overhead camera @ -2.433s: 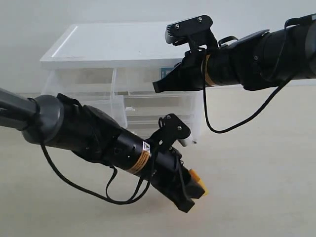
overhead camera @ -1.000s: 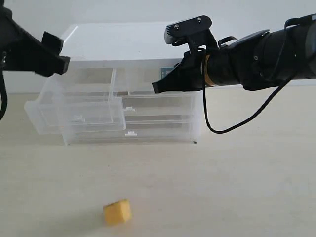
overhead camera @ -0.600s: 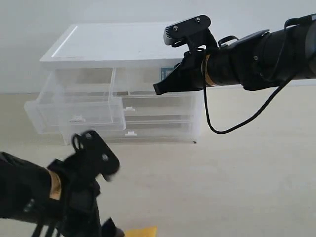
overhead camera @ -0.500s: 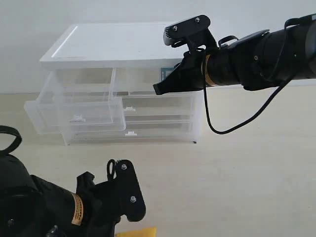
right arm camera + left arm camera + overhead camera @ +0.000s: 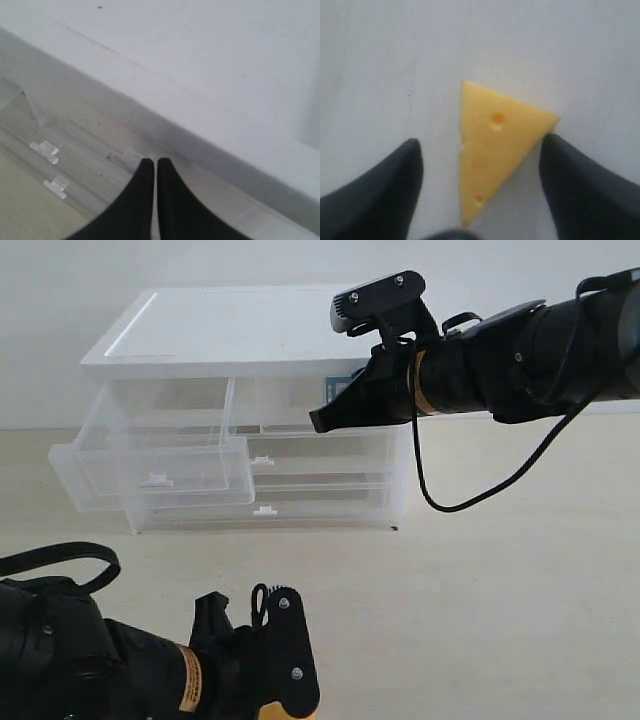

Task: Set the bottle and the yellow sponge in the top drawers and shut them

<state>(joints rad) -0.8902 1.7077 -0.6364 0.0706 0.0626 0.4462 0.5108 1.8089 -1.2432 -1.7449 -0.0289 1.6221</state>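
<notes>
Left end effector [image 5: 480, 141] gapes astride the holed wedge-shaped yellow sponge [image 5: 495, 145]; right end effector [image 5: 155, 162] closed.

The storage chest [image 5: 240, 335] is standing at upper left to centre of the exterior view, its flat white top facing up and its translucent plastic body showing below. Two full-width drawers are sitting in its lower half, the upper full-width drawer [image 5: 330, 455] over the lower full-width drawer [image 5: 330, 502], both appearing pushed in. Each is carrying a small white tab at its middle: upper tab [image 5: 263, 460], lower tab [image 5: 265, 510]. The beige tabletop [image 5: 500, 600] is bearing the chest and filling the lower half of the frame. A tiny dark speck [image 5: 394, 528] is lying just beside the chest's lower right corner. A pale wall [image 5: 200, 265] is running behind, along the top.
</notes>
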